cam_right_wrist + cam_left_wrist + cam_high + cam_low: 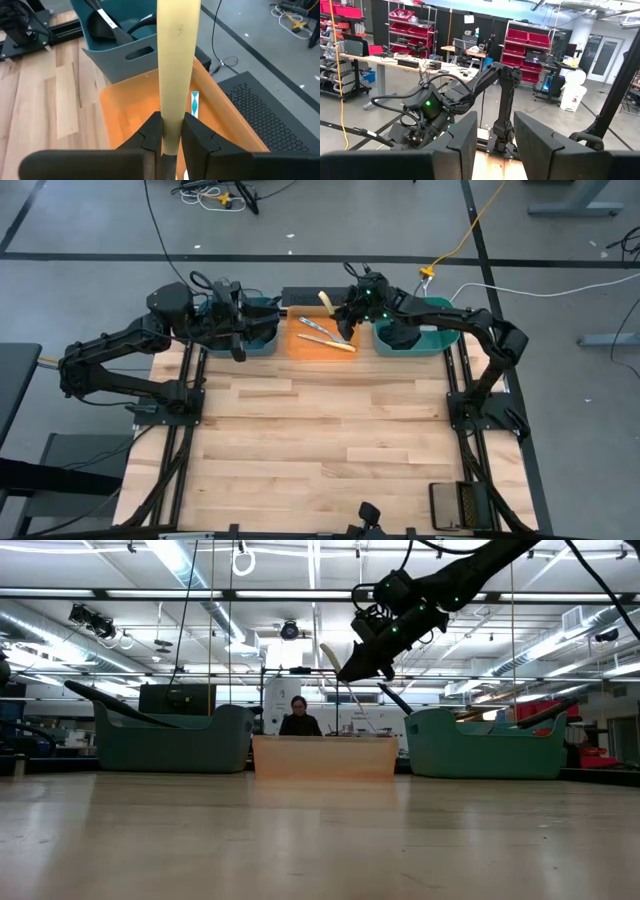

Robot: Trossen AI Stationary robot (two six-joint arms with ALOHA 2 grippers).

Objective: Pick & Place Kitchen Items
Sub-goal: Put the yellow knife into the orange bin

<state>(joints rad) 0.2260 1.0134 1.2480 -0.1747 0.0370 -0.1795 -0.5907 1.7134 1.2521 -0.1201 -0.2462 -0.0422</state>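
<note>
Wooden table (320,440) carries two teal bins (262,330) flanking an orange bin (325,345). Right gripper (167,137), raised over the orange bin, clamps a yellow-handled knife (177,65); the right wrist view shows this grip. Left gripper (495,145), over the left teal bin, hangs parted and empty. High view alone shows two more knives (325,340) lying in the orange bin.

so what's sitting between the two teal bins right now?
The orange bin sits between the left teal bin and right teal bin, holding knives. The right gripper hangs above it, shut on a yellow-handled knife. High view shows it.
</note>
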